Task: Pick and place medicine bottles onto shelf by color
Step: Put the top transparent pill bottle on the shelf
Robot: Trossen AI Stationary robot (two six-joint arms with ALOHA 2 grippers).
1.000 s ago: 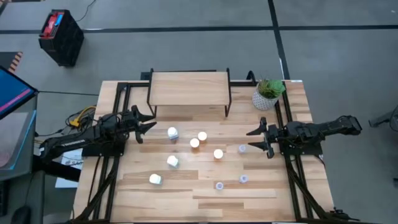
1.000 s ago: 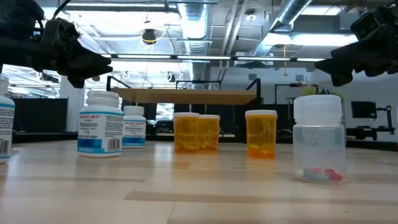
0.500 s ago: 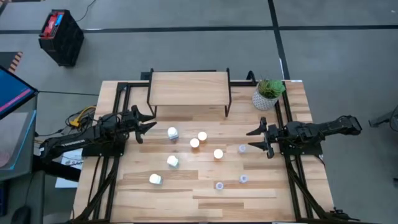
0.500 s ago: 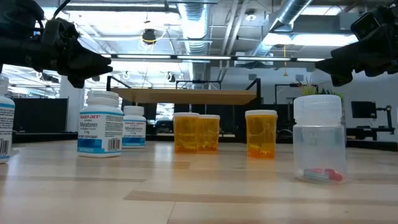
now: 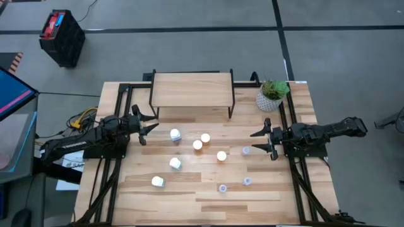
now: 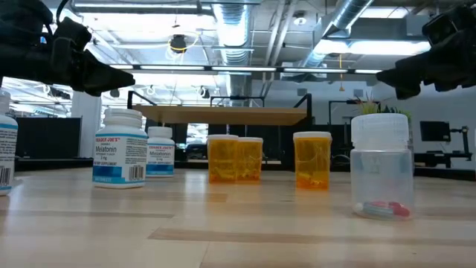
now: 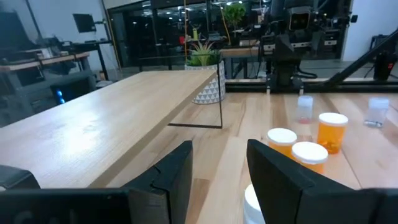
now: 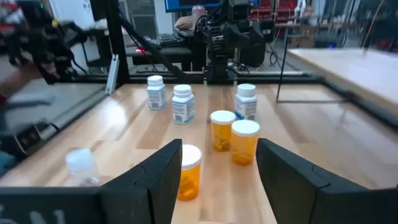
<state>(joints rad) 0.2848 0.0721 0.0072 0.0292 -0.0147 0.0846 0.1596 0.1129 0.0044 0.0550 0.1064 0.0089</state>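
Bottles (image 5: 197, 145) white-capped: white blue-labelled, orange, clear, upright on table (image 5: 189, 189).

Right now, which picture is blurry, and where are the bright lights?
In the right wrist view, the room's left edge is smeared, while the orange bottles stay fairly crisp. In the low view, ceiling strip lights glow bright and the dark arms turn into silhouettes. In the high view, light is even, with soft shadows under the shelf.

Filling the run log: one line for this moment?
left hand: open, empty, hovers near shelf | right hand: open, empty, beside clear bottle | bottles on table, none shelved
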